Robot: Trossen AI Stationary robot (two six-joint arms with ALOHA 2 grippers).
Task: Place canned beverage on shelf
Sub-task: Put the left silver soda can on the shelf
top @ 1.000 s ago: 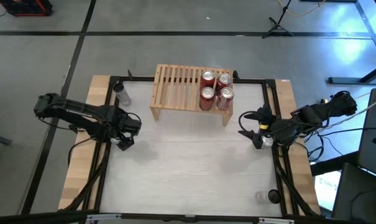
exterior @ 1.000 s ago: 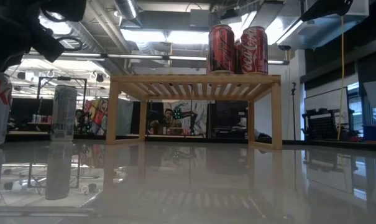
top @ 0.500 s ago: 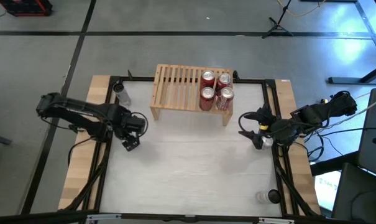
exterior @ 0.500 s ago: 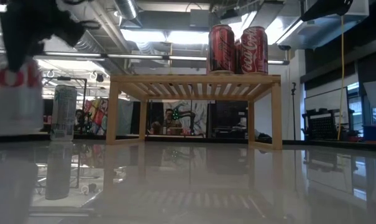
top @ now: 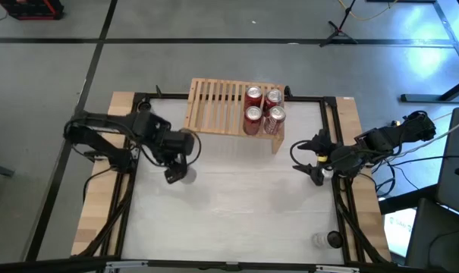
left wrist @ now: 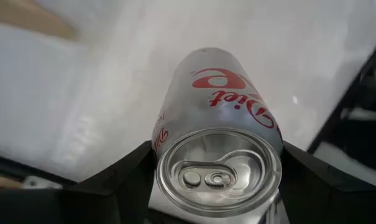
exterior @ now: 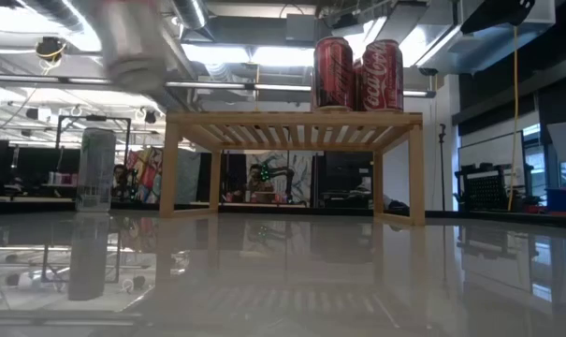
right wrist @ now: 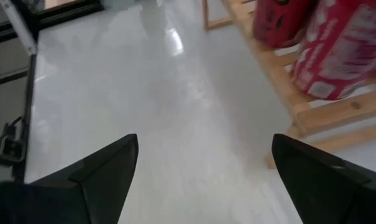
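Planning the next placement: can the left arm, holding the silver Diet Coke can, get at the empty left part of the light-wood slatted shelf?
Probably yes. The left gripper holds the silver Diet Coke can just in front of the light-wood slatted shelf; the four red cans fill only its right end, leaving the left slats bare.

Left hand (top: 175, 171) raised, clamped — right hand (top: 311, 161) open, at the table's right edge

- This was a robotics lab or workshop, not a home.
- The white table (top: 229, 205) stood on a bare grey concrete floor (top: 55, 61) marked with dark tape lines.
- Exposed ceiling ducts (exterior: 161, 23) and strip lights (exterior: 254, 54) ran overhead.
- Loose cables (top: 411, 155) trailed beside the table.
- A stand's legs (top: 339, 30) rested on the floor beyond it.
- Desks with monitors (exterior: 21, 173) filled the background.
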